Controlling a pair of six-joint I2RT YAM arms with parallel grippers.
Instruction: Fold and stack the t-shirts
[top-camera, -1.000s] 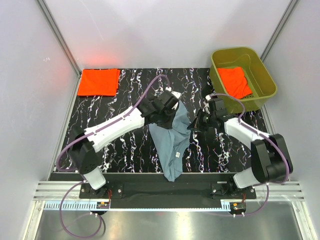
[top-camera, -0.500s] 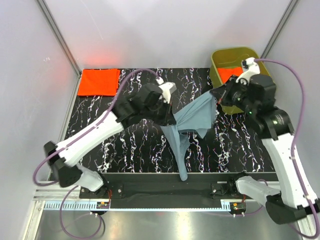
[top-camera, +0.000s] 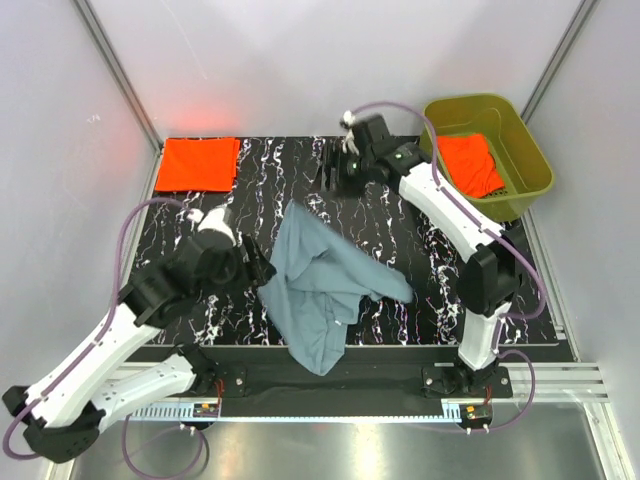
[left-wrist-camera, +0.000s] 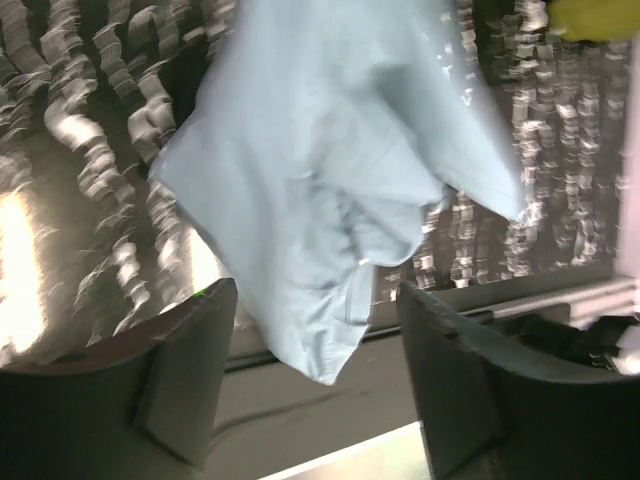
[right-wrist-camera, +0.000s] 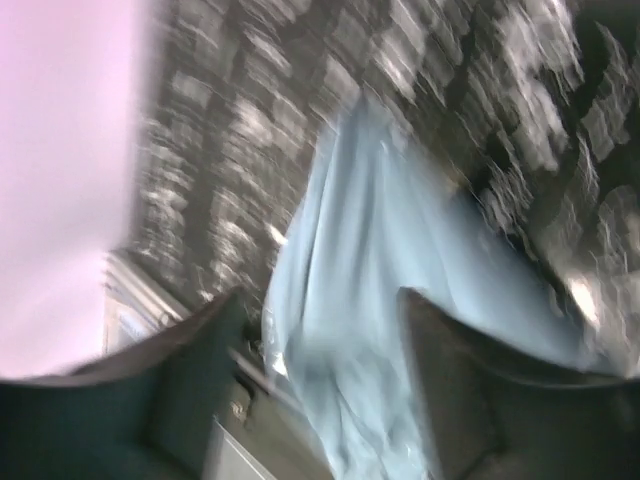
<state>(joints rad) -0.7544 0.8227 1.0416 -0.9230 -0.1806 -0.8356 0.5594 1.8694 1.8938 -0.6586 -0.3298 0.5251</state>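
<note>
Marbled table (top-camera: 250, 180), rumpled blue shirt (top-camera: 320, 290); orange shirt (top-camera: 197, 163) overhead only.

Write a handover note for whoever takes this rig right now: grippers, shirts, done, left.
Left gripper: open, empty, beside the left edge of the blue-grey shirt.
Right gripper: open, empty, over the far side of the mat, clear of the cloth.
Blue-grey shirt: crumpled and unfolded mid-mat, near end past the front edge.
Folded orange-red shirt: flat in the far-left corner.
Second orange-red shirt: bunched in the olive tub.
Done: one shirt folded.
Left: fold the blue-grey one, take out and fold the tub one, stack all.
</note>
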